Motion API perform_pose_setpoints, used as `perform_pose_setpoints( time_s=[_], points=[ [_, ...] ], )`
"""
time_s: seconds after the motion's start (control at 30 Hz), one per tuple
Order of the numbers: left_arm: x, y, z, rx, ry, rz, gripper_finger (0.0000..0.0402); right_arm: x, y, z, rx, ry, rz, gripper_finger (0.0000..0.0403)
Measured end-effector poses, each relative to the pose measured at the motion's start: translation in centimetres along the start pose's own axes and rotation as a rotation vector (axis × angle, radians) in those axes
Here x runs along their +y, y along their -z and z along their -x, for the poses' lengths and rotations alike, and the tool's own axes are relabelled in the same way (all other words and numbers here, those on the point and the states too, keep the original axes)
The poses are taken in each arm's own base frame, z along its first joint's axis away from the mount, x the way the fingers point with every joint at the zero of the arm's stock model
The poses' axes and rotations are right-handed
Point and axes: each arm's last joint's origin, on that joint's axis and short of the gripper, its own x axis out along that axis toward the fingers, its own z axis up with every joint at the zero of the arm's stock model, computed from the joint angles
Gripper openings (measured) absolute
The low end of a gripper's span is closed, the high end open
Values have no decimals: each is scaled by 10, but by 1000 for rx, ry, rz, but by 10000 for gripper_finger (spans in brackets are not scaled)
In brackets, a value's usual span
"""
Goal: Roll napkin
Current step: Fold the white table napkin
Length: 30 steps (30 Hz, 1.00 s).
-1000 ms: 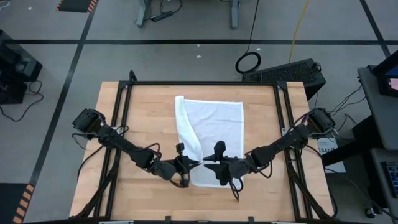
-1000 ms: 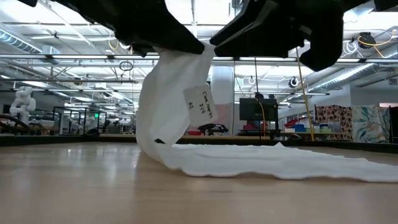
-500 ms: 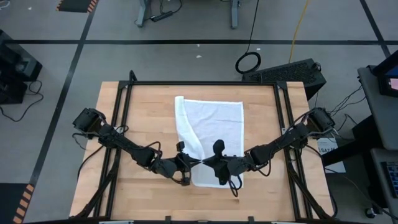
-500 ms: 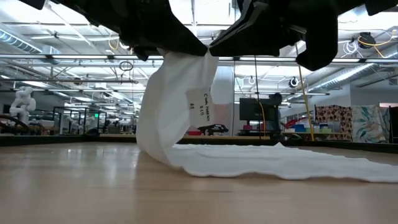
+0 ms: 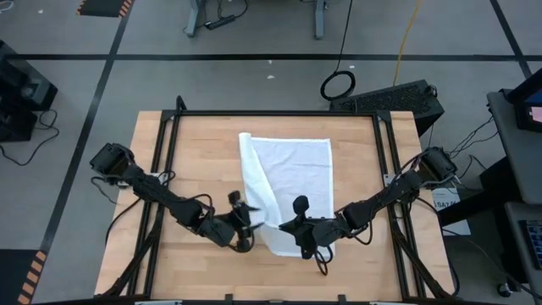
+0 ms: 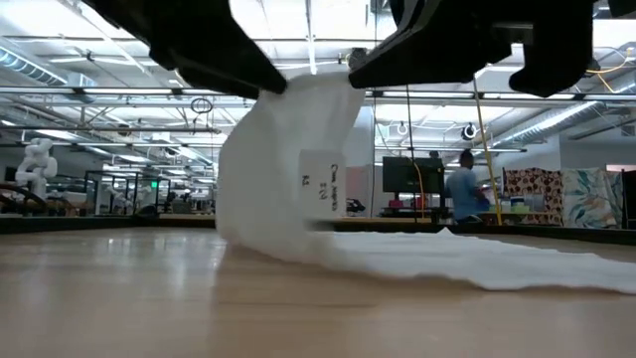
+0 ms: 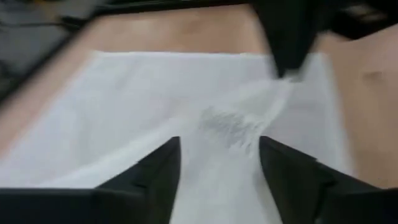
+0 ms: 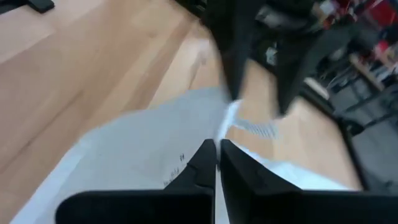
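1. Holding the napkin [image 5: 288,182] alone now is my right gripper [image 5: 284,227], its fingers [image 8: 205,163] pinched tight on the raised edge near the front edge of the tabletop [image 5: 195,144], about midway along it.
2. My left gripper [image 5: 251,213] has let go since half a second ago: its fingers [image 7: 163,168] stand wide apart with nothing between them, and it has drawn back toward the left, away from the cloth it was gripping.
3. A second ago both grippers met nose to nose at the napkin's front end; now there is a gap between them in the high view.
4. The napkin lies along the middle of the tabletop, its far end flat near the back edge, its left side folded over in a long strip, much as before.
5. In the low view the lifted part [image 6: 288,169] hangs from above as a broad curved sheet, its small tag [image 6: 320,182] facing the camera, while the rest trails flat across the wood to the right.
6. A person [image 6: 464,189] in blue has come into view in the room behind the table.
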Motion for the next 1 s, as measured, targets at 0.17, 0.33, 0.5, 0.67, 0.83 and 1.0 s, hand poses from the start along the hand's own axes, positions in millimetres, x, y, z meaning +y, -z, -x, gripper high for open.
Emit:
perform_pose_setpoints(
  time_s=[0.17, 0.33, 0.5, 0.67, 0.83, 1.0],
  points=[
    [27, -8, 13, 7, -235, -104, 256, 3, 4, 1, 44, -20, -107, 3],
    [59, -14, 2, 62, -319, -127, 257, 9, 8, 3, 71, -143, -203, 3],
    [95, -13, -21, 148, -372, -135, 257, 14, 12, 4, 121, -256, -289, 3],
    [141, -13, -39, 214, -398, -59, 258, 17, 16, 6, 172, -297, -346, 4],
    [190, -8, -51, 284, -371, 10, 258, 25, 15, 10, 176, -315, -343, 4],
    [238, 2, -56, 322, -334, 141, 258, 32, 13, 15, 179, -331, -358, 4]
  ],
)
